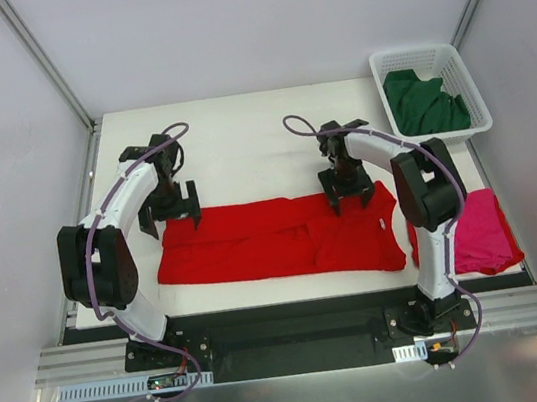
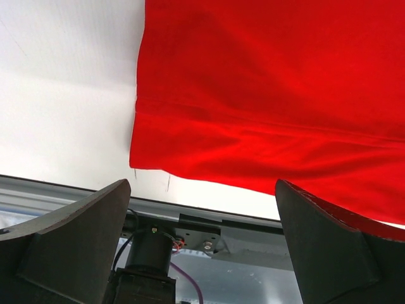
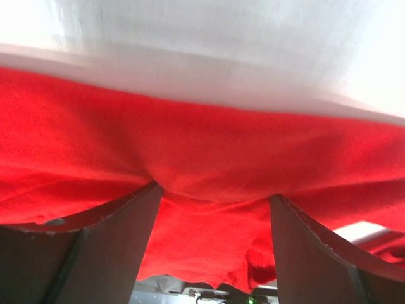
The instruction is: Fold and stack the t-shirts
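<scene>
1. Left hand (image 2: 201, 190) stands spread wide over the left end of the red t-shirt (image 1: 274, 240), gripping nothing.
2. Right hand (image 1: 350, 199) is parted too, with its tips down on the shirt's upper right edge and cloth bunched between them.
3. That shirt lies as a long band across the middle of the white bench (image 1: 240, 145).
4. Pink t-shirt (image 1: 480, 230) sits at lower right.
5. Green t-shirt (image 1: 421, 102) fills the basket (image 1: 423, 49) at upper right.

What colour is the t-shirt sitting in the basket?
Dark green: the t-shirt lies bunched in the white lattice basket; clearest in the top external view.
</scene>
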Controlling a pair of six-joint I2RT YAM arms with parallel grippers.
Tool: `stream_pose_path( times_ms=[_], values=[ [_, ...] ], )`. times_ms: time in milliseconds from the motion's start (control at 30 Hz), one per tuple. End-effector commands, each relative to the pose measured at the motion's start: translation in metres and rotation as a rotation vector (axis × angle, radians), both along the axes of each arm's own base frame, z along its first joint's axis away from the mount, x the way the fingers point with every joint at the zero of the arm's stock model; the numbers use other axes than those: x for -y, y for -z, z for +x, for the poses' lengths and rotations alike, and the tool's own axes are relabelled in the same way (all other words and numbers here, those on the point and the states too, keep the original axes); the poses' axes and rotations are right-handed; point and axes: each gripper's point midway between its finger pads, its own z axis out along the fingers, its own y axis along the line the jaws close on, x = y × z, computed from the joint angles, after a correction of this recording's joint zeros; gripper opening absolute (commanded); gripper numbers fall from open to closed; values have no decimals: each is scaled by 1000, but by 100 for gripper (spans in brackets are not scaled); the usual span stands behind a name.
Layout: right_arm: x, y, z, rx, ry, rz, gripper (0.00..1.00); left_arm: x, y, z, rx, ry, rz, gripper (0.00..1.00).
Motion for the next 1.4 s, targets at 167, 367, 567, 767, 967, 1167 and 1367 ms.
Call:
stream_pose_path(
  times_ms=[167, 367, 567, 767, 967, 1167, 1367],
  values=[
    [7, -45, 17, 120, 13, -24, 77, 9, -11, -2, 23, 20, -31, 99],
    [19, -12, 3, 2, 29, -81, 79, 8, -11, -2, 23, 27, -23, 99],
    [35, -15, -7, -3, 66, -105, 86, 6, -13, -1, 32, 49, -17, 99],
    [47, -66, 12, 93, 150, -37, 96, 8, -16, 4, 42, 63, -32, 99],
    [56, -103, 19, 159, 190, -6, 96, 14, -22, 12, 64, 67, -55, 99],
    [36, -105, -16, 141, 174, 107, 96, 24, -26, 32, 86, 108, -94, 99],
    [3, -107, -60, 113, 64, 189, 96, 83, -36, 42, 86, 176, -256, 99]
  ],
)
